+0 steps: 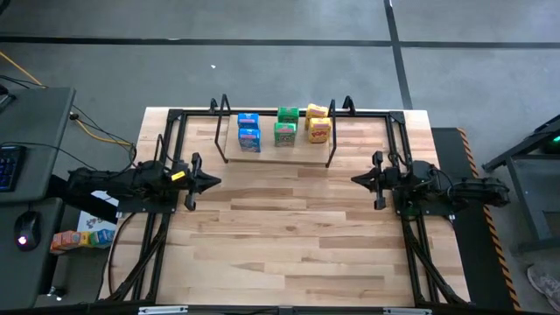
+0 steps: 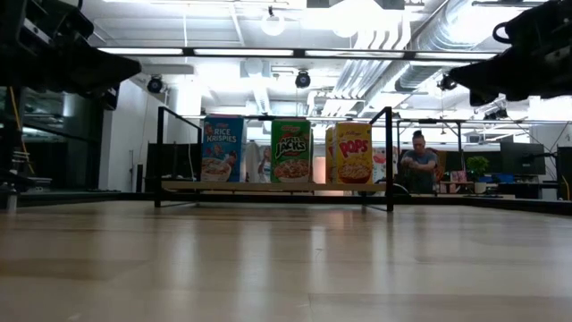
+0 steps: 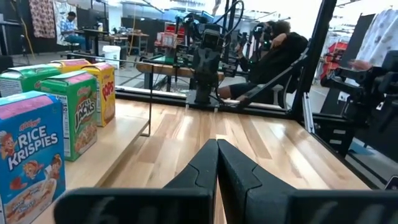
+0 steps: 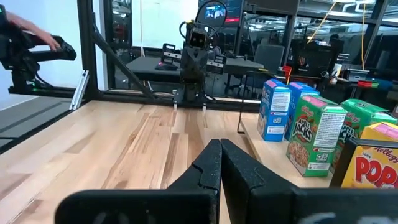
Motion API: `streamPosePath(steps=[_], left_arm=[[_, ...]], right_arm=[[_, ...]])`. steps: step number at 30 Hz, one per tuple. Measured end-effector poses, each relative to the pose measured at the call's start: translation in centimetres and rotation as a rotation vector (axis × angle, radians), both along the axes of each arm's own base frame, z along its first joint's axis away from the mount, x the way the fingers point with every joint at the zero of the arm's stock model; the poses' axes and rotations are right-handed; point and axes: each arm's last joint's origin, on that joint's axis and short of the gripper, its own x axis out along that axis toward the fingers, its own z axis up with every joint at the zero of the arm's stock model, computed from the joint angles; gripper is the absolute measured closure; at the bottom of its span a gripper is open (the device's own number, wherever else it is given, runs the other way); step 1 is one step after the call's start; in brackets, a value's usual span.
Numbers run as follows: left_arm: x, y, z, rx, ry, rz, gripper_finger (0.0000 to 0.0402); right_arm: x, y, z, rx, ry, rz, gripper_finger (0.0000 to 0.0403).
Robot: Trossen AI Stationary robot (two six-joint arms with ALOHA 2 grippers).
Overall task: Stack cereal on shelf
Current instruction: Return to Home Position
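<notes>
Six cereal boxes [image 1: 285, 133] upright on the wooden shelf [image 1: 267, 145]
Upper centre: blue pair [image 1: 248, 133] left, green pair [image 1: 286, 116] middle, yellow-orange pair [image 1: 318, 124] right.

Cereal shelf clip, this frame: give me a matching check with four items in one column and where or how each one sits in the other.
Items
1. Rice Krispies boxes
2. Apple Jacks boxes
3. Pops boxes
4. left tool

Places or states
A. middle of the shelf
B. shut, above the bare tabletop, apart from the shelf
C. shelf end toward the right tool
D. shelf end toward the left tool

Pairs: 1-D, 2-A, 3-C, 4-B
</notes>
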Motion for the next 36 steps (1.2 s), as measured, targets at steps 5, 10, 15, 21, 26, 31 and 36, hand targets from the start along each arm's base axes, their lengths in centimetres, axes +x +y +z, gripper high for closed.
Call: streamPosePath(steps=[5, 10, 15, 21, 26, 31, 36], left_arm=[[0.06, 0.00, -0.06, 0.000, 0.008, 0.000, 0.0401], [0.07, 0.00, -0.09, 0.000, 0.011, 0.000, 0.0401], [0.07, 0.00, -0.08, 0.000, 0.011, 0.000, 0.0401], [0.07, 0.00, -0.08, 0.000, 0.011, 0.001, 0.0401], [0.07, 0.00, -0.08, 0.000, 0.011, 0.000, 0.0401], [0.07, 0.00, -0.08, 0.000, 0.011, 0.001, 0.0401], [0.07, 0.00, -0.08, 0.000, 0.011, 0.001, 0.0401]], right_arm=[[0.06, 0.00, -0.23, 0.001, 0.025, 0.000, 0.0402], [0.05, 0.00, -0.21, 0.001, 0.025, 0.000, 0.0402], [0.05, 0.00, -0.22, 0.002, 0.027, 0.000, 0.0402], [0.05, 0.00, -0.23, 0.002, 0.029, 0.000, 0.0402], [0.05, 0.00, -0.23, 0.002, 0.030, 0.000, 0.0402], [0.05, 0.00, -0.23, 0.002, 0.030, 0.000, 0.0402], [0.05, 0.00, -0.22, 0.002, 0.030, 0.000, 0.0402]])
